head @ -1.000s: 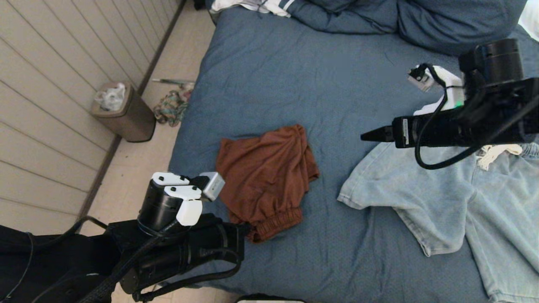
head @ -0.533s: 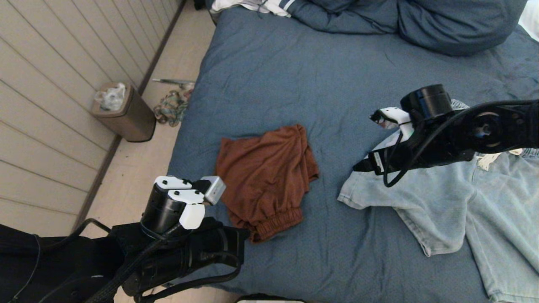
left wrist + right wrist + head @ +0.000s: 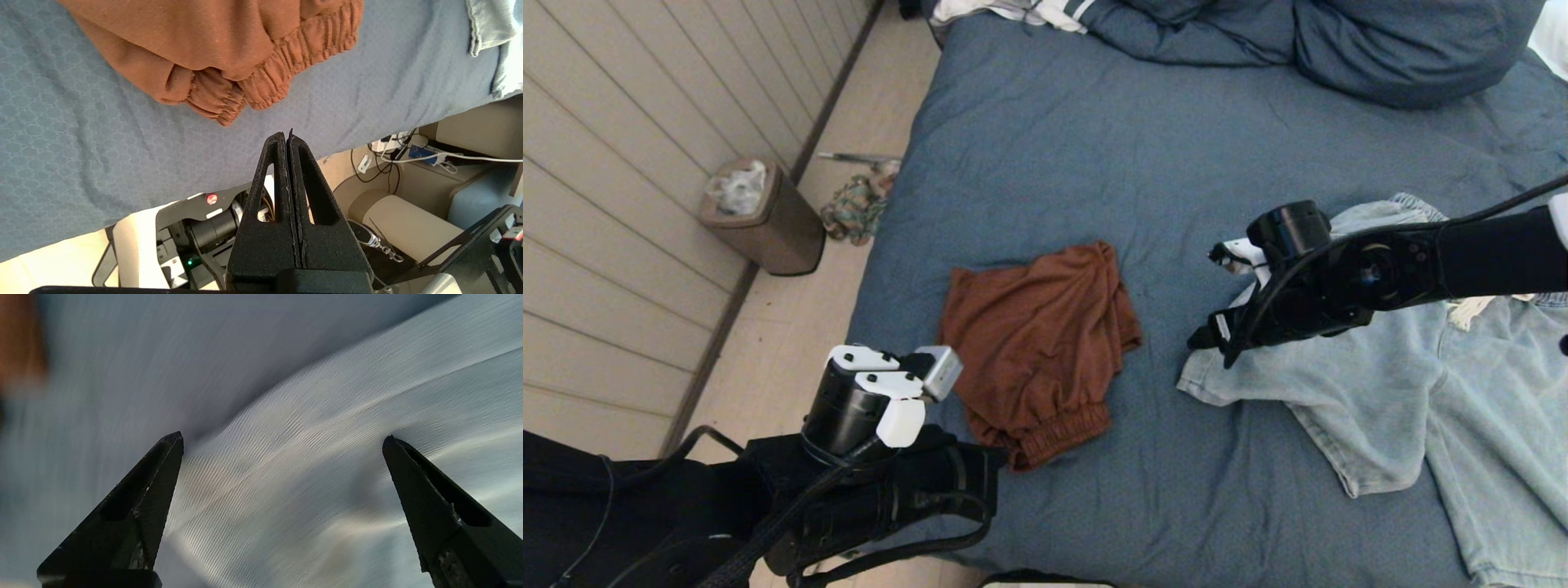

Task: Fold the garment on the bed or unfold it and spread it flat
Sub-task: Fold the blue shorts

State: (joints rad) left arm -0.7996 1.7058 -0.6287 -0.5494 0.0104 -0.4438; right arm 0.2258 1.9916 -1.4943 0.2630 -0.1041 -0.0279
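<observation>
The bed (image 3: pixel 1094 147) fills the head view, slate-blue cover wrinkled, bunched duvet (image 3: pixel 1307 41) at the far end. On its right side sprawl the pale denim shorts (image 3: pixel 1405 384), long axis running from the near right edge toward the bed's middle, one leg hem pointing at the rust-brown shorts (image 3: pixel 1037 343) lying crumpled near the left edge. The right gripper (image 3: pixel 1205 339) hangs directly over that denim leg, close to the hem, and the right wrist view shows its jaws spread wide with pale cloth between them, nothing pinched. It is clearly the nearer arm for the denim. The left gripper (image 3: pixel 288 141) sits parked off the bed's near left corner, clenched on nothing, the brown waistband just beyond its tips.
</observation>
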